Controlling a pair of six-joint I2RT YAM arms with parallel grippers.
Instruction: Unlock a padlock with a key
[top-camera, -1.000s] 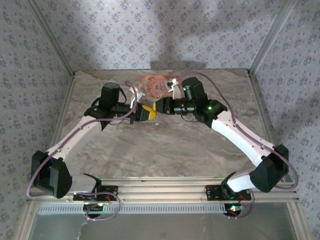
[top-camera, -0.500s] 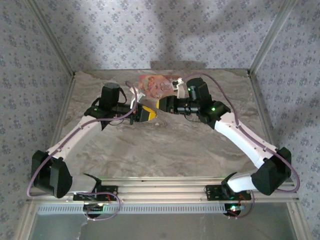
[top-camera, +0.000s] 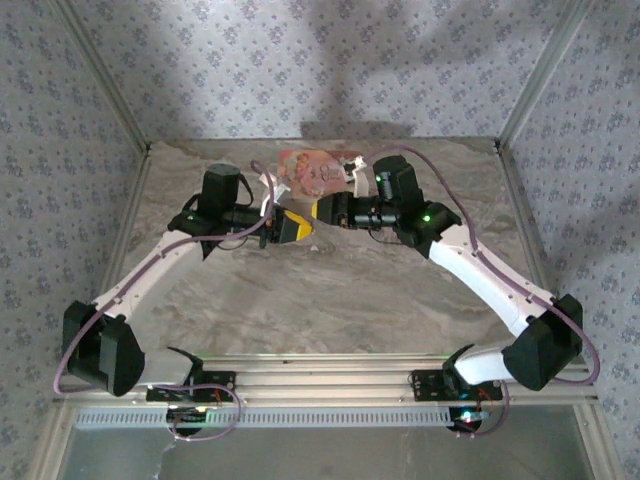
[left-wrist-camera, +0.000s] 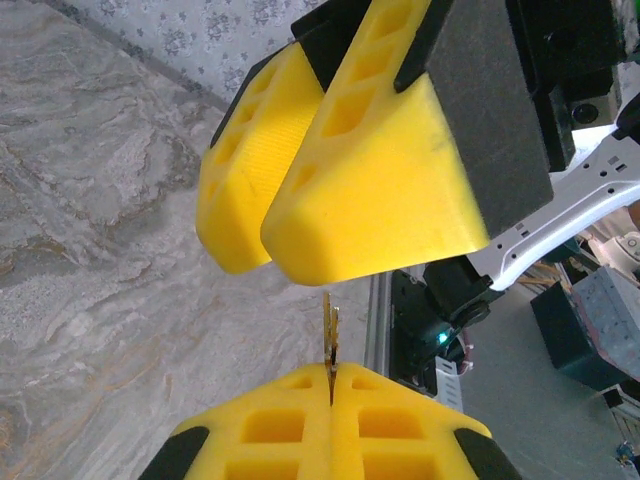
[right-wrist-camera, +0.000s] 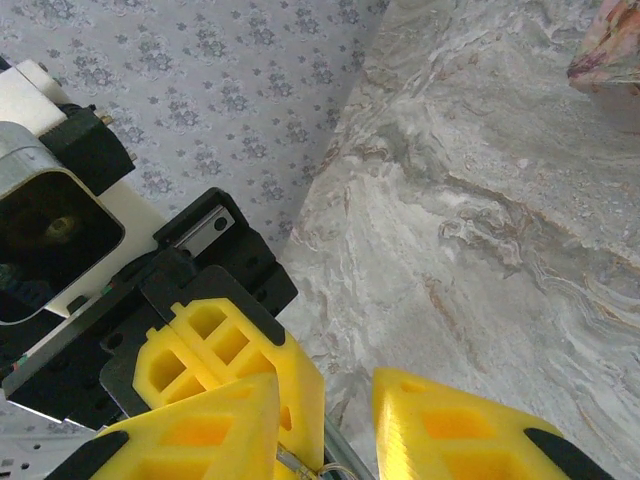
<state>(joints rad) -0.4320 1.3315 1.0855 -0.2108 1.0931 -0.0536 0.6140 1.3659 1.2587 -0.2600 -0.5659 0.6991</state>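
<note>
I count two grippers, one key and one pink box (top-camera: 315, 170). My left gripper (left-wrist-camera: 330, 372) is clamped tight on the thin brass key (left-wrist-camera: 330, 330), most of which is buried between the pads. My right gripper (right-wrist-camera: 328, 385) faces it tip to tip over mid-table, its fingers apart.

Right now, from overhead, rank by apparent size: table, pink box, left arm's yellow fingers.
1. Table.
2. Pink box, partly hidden by the arms.
3. Yellow fingers, clearly smallest.

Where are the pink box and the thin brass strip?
pink box (top-camera: 316, 171): top view, its printed face.
thin brass strip (left-wrist-camera: 331, 330): left wrist view, its bare edge above the left fingers (left-wrist-camera: 295, 390).
</note>
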